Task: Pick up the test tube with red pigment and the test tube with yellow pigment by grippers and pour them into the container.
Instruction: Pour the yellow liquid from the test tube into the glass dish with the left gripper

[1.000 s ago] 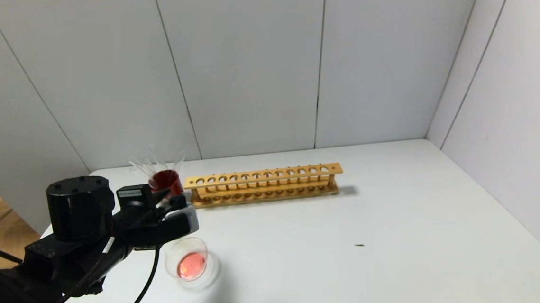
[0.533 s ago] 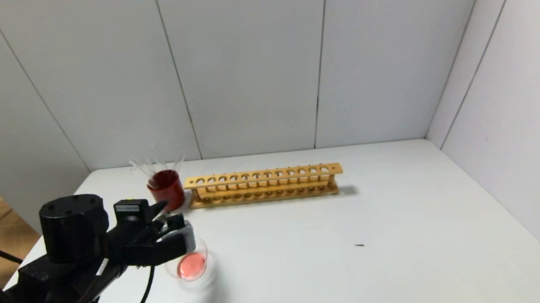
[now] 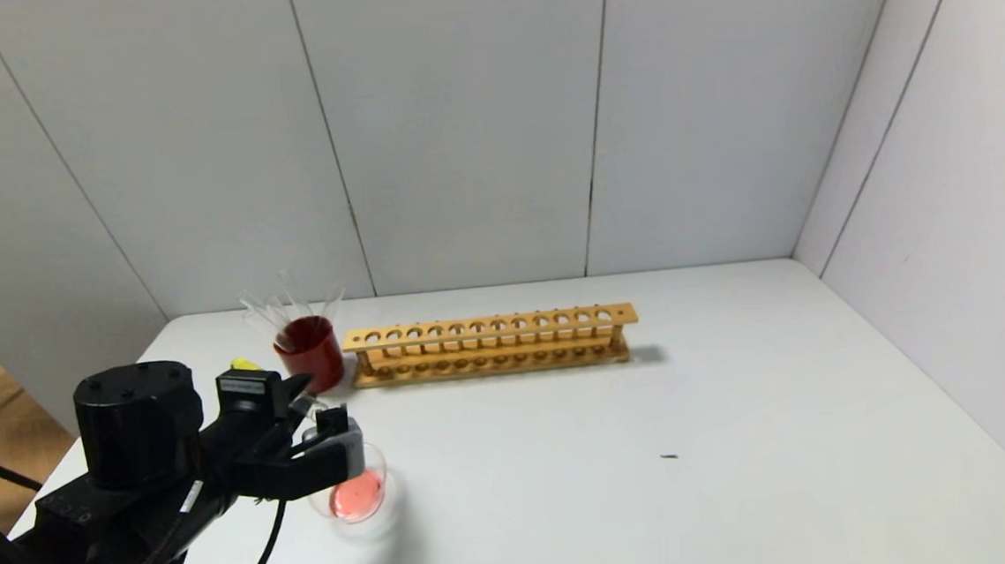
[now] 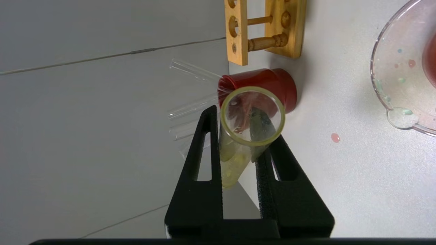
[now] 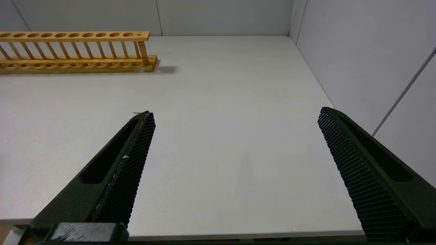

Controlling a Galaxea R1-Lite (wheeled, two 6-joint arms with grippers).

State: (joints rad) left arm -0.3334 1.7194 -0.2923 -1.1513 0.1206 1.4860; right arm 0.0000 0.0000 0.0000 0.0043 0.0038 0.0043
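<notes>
My left gripper [image 3: 323, 429] is shut on the test tube with yellow pigment [image 4: 235, 160], high above the table, to the left of the container [image 3: 372, 468]. The tube lies tilted between the jaws, its open mouth towards the wrist camera, with pale yellow liquid in its rounded end. That yellow end shows behind the wrist in the head view [image 3: 244, 364]. The container is a clear glass dish with orange-red liquid in it and also shows in the left wrist view [image 4: 391, 85]. The test tube with red pigment is not in view. My right gripper [image 5: 235, 117] is open and empty over the table's near right part.
A dark red cup [image 3: 311, 353] holding several colourless tubes stands behind the dish, next to the left end of an empty wooden rack [image 3: 489, 343]. A small red drop [image 4: 335, 137] lies on the table by the dish. White walls close in the back and right.
My left gripper moved and turned only a little; the tube's yellow end now shows behind the wrist.
</notes>
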